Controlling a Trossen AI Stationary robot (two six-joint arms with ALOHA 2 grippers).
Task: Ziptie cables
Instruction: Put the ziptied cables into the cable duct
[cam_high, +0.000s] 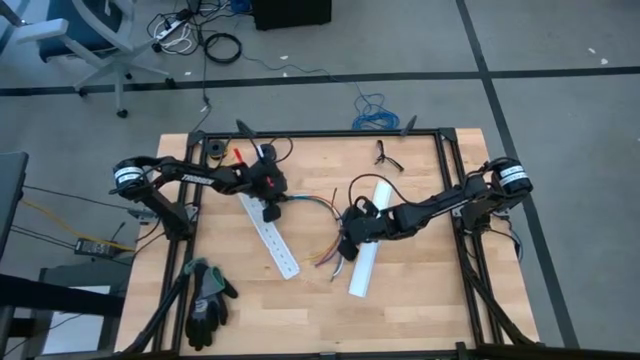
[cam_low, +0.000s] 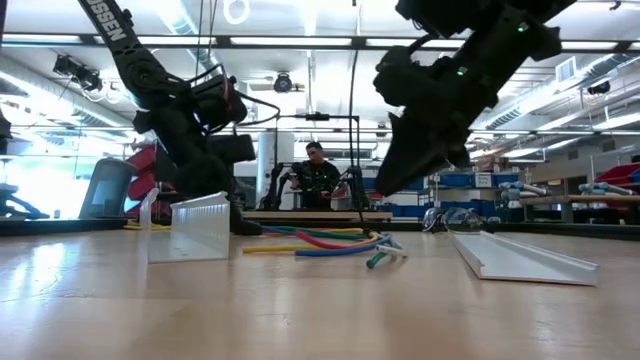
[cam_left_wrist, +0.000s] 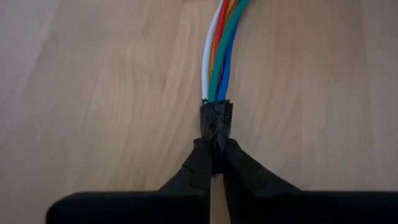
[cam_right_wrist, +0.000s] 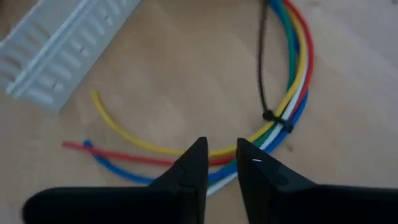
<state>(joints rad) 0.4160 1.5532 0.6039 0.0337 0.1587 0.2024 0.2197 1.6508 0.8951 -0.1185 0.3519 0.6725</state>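
Lengthwise, cables (cam_high: 318, 203) running between left claw (cam_left_wrist: 216, 163) and right claw (cam_right_wrist: 222, 153)

White letters "SSEN" on the left arm (cam_low: 112, 35), no other legible text

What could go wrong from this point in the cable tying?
The left end effector pinches only the taped end of the cables, so a pull may slip it free. The right end effector hangs over splayed loose ends, fingers apart, and may catch only some. The black zip tie looks loose.
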